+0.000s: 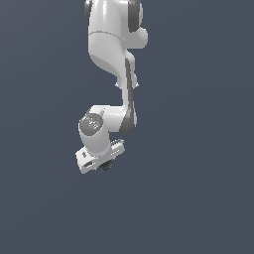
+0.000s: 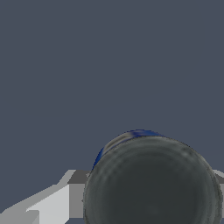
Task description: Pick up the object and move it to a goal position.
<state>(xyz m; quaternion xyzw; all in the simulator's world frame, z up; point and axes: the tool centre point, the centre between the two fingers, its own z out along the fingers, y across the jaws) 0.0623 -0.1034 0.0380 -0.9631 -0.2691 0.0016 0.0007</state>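
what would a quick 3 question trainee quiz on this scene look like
1. True or false: the object fills much of the wrist view.
2. In the exterior view, where does the object show? A) under the gripper B) far off at the exterior view's right
3. What colour trims the object's edge in the wrist view?

Key: 1 true; 2 A; 3 blue

You will find no readable text, label, brand, number or sign in either view, not on the white arm (image 1: 111, 44) nor on the dark round object (image 2: 153, 183).
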